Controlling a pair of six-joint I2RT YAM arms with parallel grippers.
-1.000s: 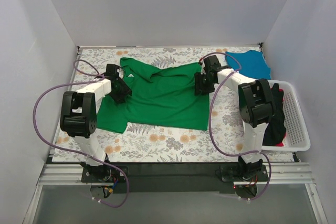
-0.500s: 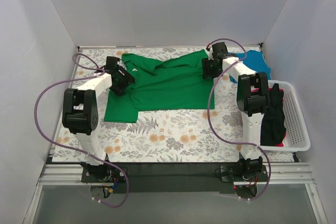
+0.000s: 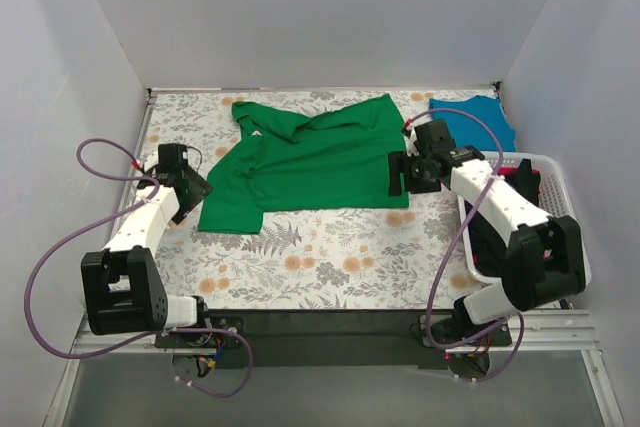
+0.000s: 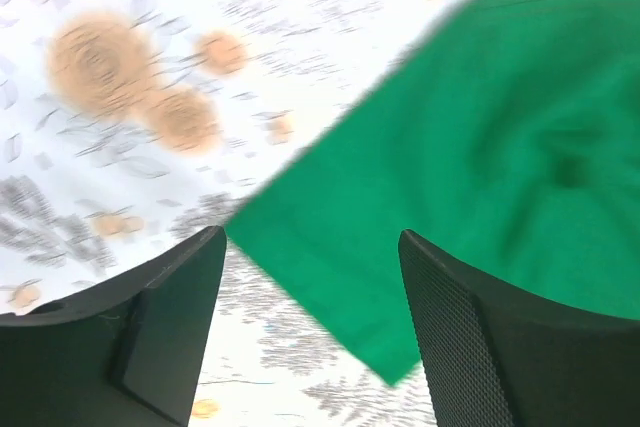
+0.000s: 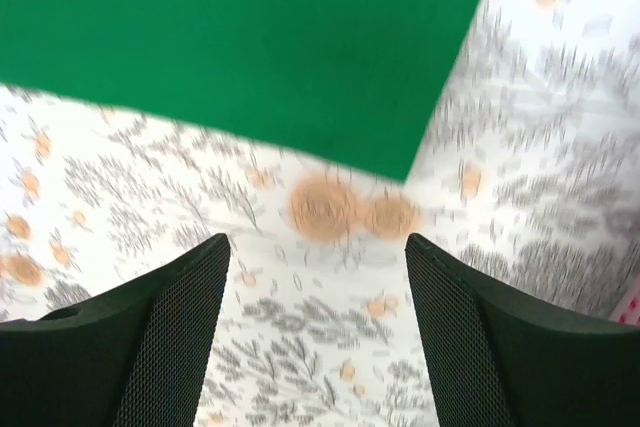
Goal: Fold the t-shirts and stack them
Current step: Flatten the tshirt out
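Just outside green t-shirt (image 3: 310,162) edges, gaping pincers (image 3: 196,189) (image 3: 399,173)

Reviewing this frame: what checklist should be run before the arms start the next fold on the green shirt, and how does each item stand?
1. Left gripper open, nothing between its jaws: ok.
2. Right gripper open, nothing held: ok.
3. Green t-shirt wholly on the table: ok.
4. Green t-shirt smooth: not ok, creases run across its far half.
5. Teal-blue t-shirt apart from the green one: ok.
6. Count of shirts in the white basket: cannot tell, the right arm covers part of it.
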